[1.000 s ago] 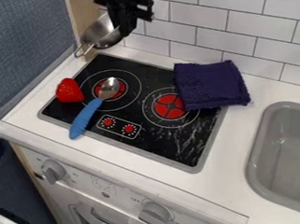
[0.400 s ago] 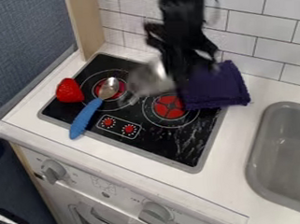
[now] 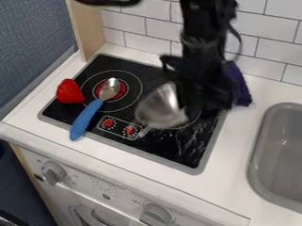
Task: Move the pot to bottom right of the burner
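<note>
The jaws of the black two-finger gripper appear to be closed on the right-hand side of the small silver metal pot, with only the pot's wall between them; the exact gap is hidden by blur and by the arm. The pot is held aslant over the right-hand part of the black glass cooktop, just beside the control dials. By a hold at the side, the base is presumably left free to be set down.

The blue-handled metal spoon is laid across the left ring, and the red toy strawberry is set at the left edge, both apart from the pot. Next, the pot should be brought towards the front right corner and levelled before release; if it is let go while tilted, it could tip or roll.
</note>
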Controlling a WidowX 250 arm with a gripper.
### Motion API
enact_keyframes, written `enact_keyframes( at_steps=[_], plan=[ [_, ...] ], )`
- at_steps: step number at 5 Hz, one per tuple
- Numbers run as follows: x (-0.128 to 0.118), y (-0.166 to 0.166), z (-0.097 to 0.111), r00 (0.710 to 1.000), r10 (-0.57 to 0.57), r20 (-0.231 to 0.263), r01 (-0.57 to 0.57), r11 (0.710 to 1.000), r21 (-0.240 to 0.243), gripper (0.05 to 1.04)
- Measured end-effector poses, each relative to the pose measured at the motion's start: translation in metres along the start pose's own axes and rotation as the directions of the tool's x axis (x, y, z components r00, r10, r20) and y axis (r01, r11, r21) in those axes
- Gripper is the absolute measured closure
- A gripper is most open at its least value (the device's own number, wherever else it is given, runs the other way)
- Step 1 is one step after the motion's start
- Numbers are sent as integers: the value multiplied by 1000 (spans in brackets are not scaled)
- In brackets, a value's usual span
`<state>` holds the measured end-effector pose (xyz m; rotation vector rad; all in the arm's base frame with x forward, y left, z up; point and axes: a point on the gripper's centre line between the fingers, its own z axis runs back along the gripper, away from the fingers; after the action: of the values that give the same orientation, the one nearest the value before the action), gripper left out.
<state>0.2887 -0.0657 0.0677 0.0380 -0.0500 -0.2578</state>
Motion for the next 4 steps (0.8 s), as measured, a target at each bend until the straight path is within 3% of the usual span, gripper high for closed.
enact_keyframes(
  at_steps=[2, 3, 4],
  plan=[
    [-18, -11, -22, 996, -12, -85, 15, 999, 35, 1012],
    [-18, -13, -23, 996, -12, -84, 14, 999, 29, 985],
    [-17, -17, -26, 997, -19, -80, 19, 1000, -1, 810]
  ],
)
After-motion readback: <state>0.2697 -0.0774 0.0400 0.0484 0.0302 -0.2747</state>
